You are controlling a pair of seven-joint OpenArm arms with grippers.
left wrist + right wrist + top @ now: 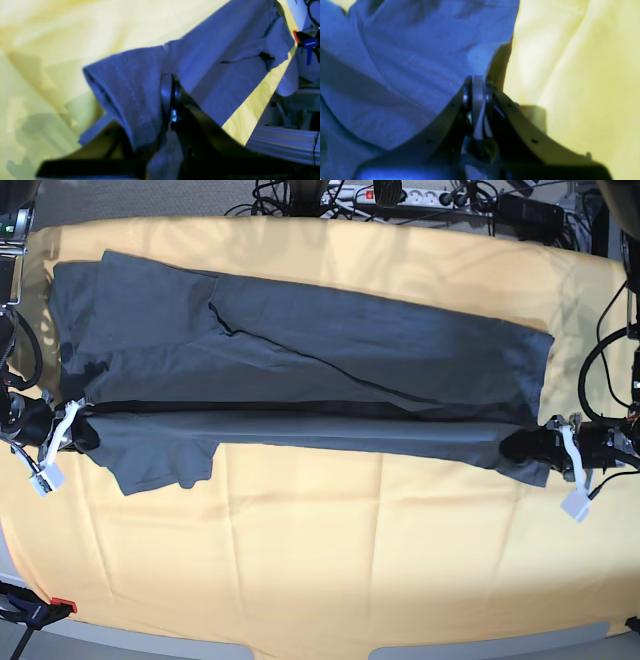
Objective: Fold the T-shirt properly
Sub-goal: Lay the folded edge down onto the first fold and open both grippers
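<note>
Both claws are clamped on the shirt [300,360]: the left claw [171,82] pinches its near corner at the scene's right end, the right claw [477,85] its near edge at the left end. The shirt lies stretched lengthwise across the yellow cloth [330,550], the near strip lifted. It looks light, limp and sag-prone; grips at the end corners suit it.
</note>
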